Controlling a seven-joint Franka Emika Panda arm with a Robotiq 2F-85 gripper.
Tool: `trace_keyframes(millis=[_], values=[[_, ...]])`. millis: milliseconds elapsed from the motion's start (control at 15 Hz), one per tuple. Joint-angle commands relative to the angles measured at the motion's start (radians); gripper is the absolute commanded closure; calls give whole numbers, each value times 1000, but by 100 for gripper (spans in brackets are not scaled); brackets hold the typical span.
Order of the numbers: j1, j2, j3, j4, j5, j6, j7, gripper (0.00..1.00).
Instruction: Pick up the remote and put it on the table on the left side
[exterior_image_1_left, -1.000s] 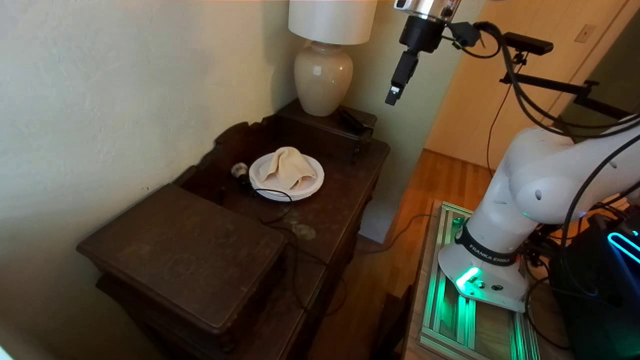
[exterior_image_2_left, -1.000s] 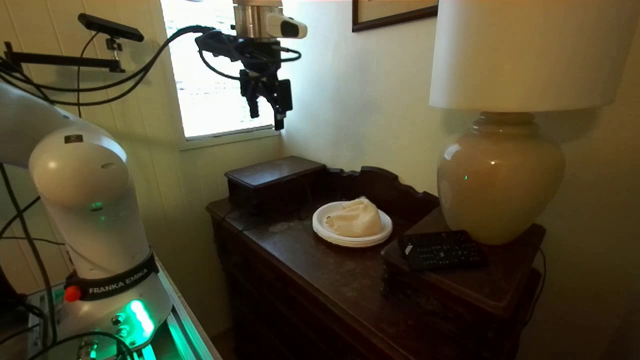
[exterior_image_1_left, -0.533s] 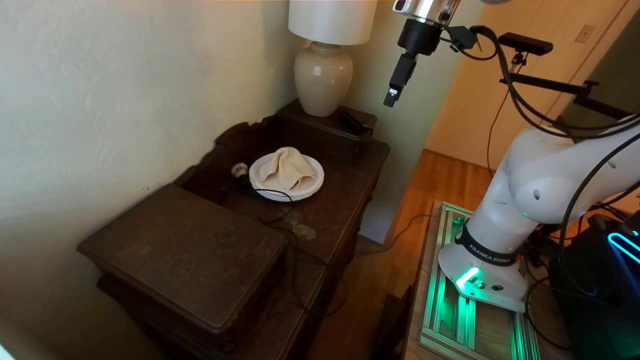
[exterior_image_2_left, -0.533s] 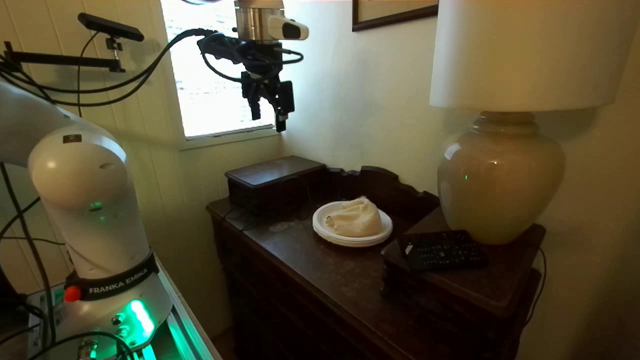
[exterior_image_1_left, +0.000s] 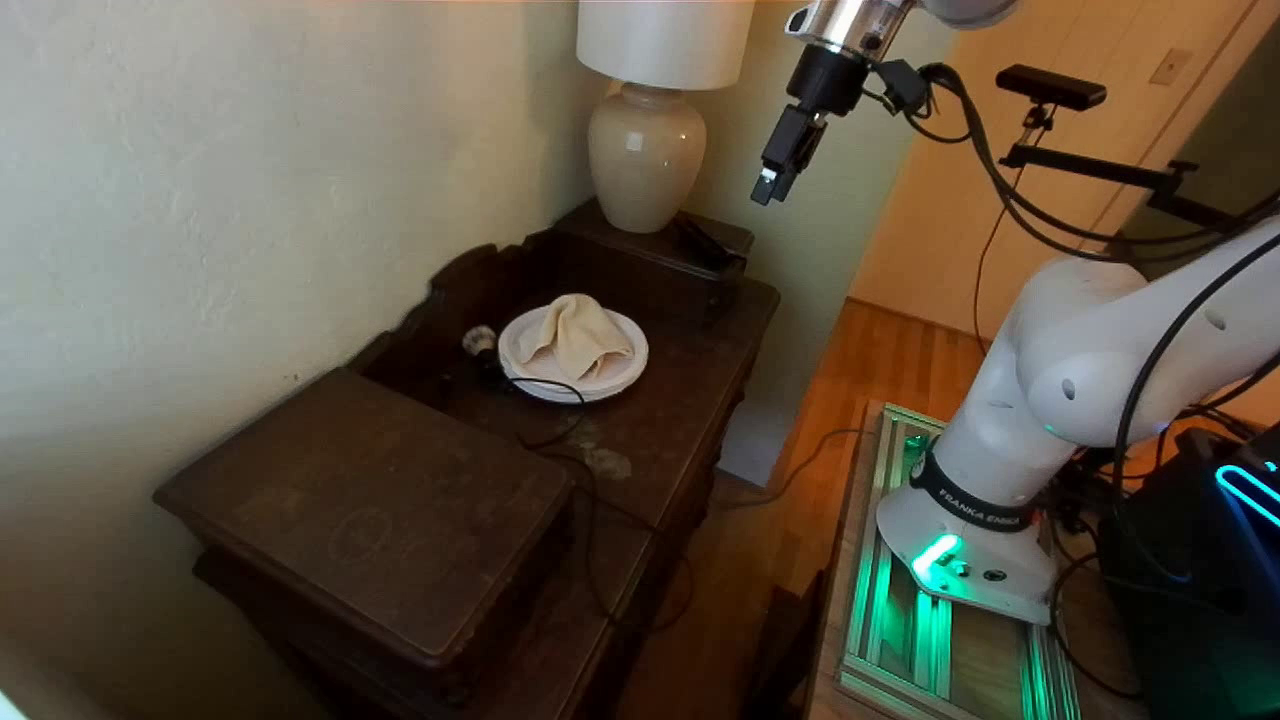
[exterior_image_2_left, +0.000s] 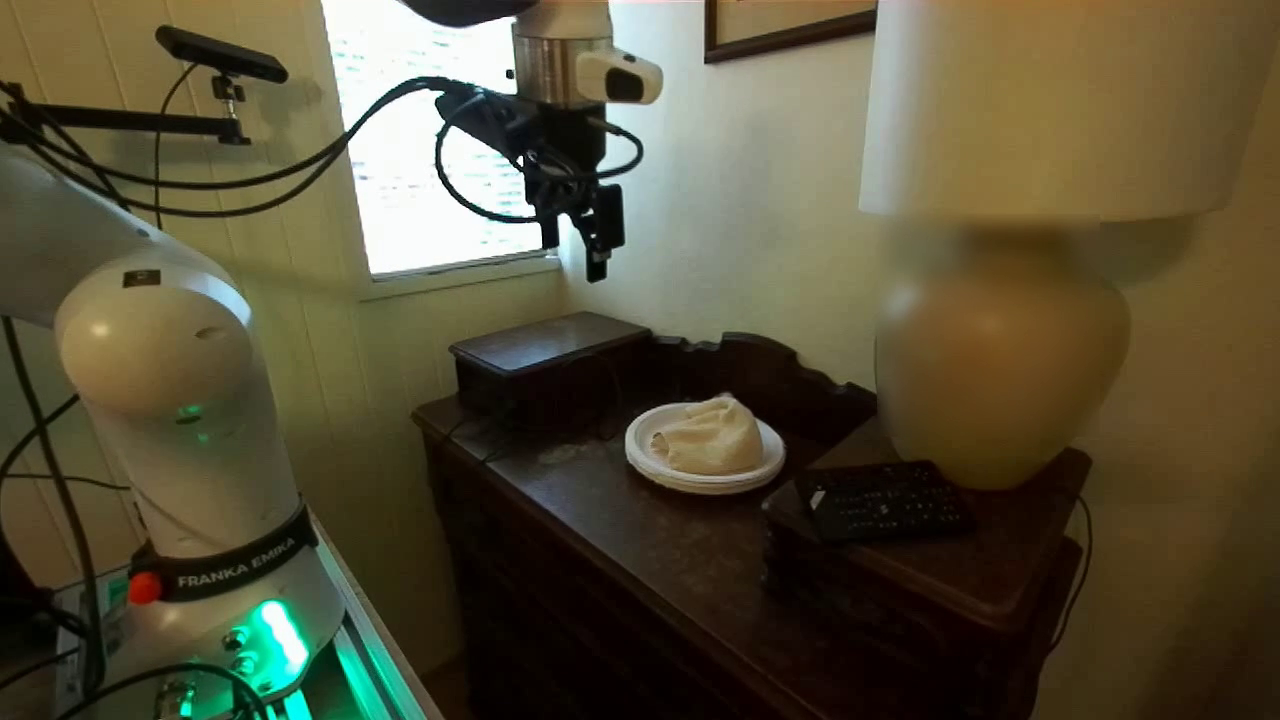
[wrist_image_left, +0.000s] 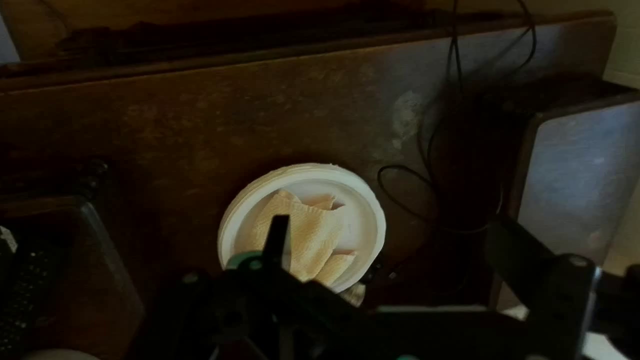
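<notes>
The dark wooden table (exterior_image_2_left: 640, 530), its carved back along the wall (exterior_image_1_left: 250, 200), fills the middle of the scene. In an exterior view the white robot arm (exterior_image_1_left: 1030, 390) stands to its right, partly cut off at the top. At the far end of the table there, a cream lamp (exterior_image_1_left: 648, 130) with a pale shade stands upright on a raised shelf (exterior_image_1_left: 650, 245); at the near left is a raised box (exterior_image_1_left: 370, 510), flat-topped and scuffed.

In both exterior views the tool (exterior_image_2_left: 573, 260) hangs well above the table, pointing down; it is released, its fingers (wrist_image_left: 277, 237) wide apart in the wrist view. A stack of white plates (wrist_image_left: 357, 220) sits on the table between the raised shelf and the raised box, and a cream cloth (wrist_image_left: 305, 230) lies crumpled on top of it.

In an exterior view the remote (exterior_image_2_left: 880, 505) lies flat on the raised shelf at the right, just beside the foot of the lamp and well apart from the tool. It is dark, dotted with pale keys — whether one handset or several lie there I cannot tell. A thin black cable (wrist_image_left: 400, 166) loops over the table, right of the plates in the wrist view. A small brush-like thing (exterior_image_1_left: 479, 341) with a pale tuft sits just beside the plates — at their left in an exterior view.
</notes>
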Motion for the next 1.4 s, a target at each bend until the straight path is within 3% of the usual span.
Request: trace_keyframes(millis=[0, 333, 733, 1067, 1133, 1333], values=[[-12, 165, -108, 75, 71, 83, -93, 0], [-7, 360, -225, 138, 168, 221, -262, 0], [-13, 608, -322, 278, 353, 298, -507, 0], [-112, 823, -300, 414, 524, 280, -633, 0], [-132, 719, -255, 340, 456, 302, -579, 0], [-170, 800, -236, 385, 484, 305, -606, 0]])
